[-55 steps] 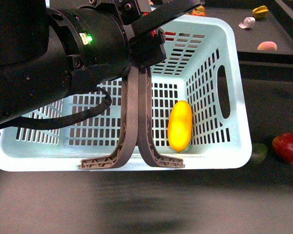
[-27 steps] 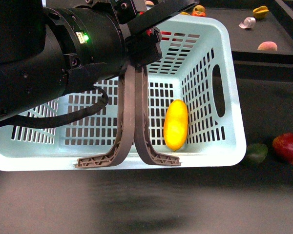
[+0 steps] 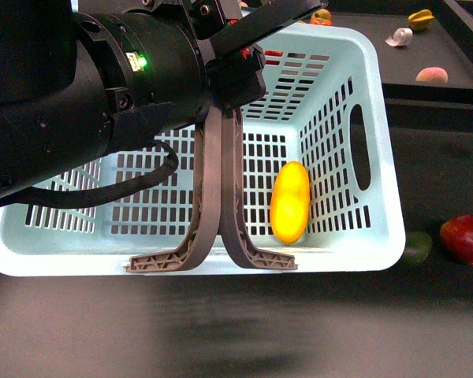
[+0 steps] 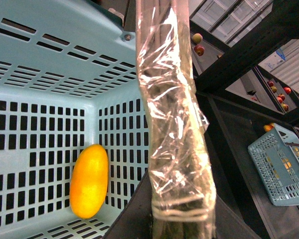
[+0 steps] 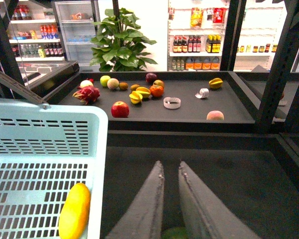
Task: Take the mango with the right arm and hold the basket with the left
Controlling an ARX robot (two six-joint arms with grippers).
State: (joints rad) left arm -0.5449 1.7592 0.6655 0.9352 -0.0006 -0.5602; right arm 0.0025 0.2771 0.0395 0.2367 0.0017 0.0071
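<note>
The light turquoise basket hangs by its two brown-grey handles, which are raised together. My bulky black left arm has its gripper shut on the handle tops. In the left wrist view the handles, wrapped in clear film, run up from the gripper. The yellow-orange mango lies on the basket floor by the right wall; it also shows in the left wrist view and the right wrist view. My right gripper is shut and empty, beside the basket, and does not show in the front view.
A dark red fruit and a dark green fruit lie right of the basket; the green one shows under my right fingers. A black shelf tray with several fruits stands behind. Black frame posts rise at the right.
The basket with the mango swung slightly to the left, then back to the right. My left gripper's hold on the handles is unchanged.
</note>
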